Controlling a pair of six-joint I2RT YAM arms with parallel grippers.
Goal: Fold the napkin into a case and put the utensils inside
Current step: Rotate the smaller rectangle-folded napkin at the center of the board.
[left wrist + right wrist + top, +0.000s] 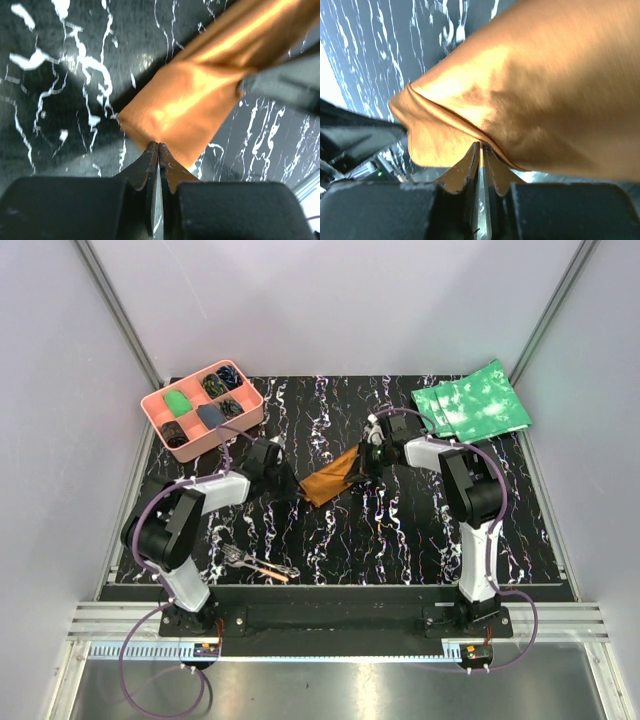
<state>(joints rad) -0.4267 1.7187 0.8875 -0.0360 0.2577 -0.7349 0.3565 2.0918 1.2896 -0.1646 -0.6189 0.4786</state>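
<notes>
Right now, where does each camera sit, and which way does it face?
Top external: above and behind the arms, looking down on the table; both arms show, holding the napkin between them.
Left wrist: on the left arm, looking along the left gripper, shut on a napkin edge.
Right wrist: likewise, right gripper shut on the napkin's other end.
Shared: all three show the napkin.

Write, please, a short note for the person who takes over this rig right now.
Left end effector: shut on one end of the napkin.
Right end effector: shut on the other end.
Napkin: folded into a strip, held between them over the middle of the mat.
Utensils: on the mat, near left, untouched.
Left to do: finish the case, then put the utensils in.
</notes>
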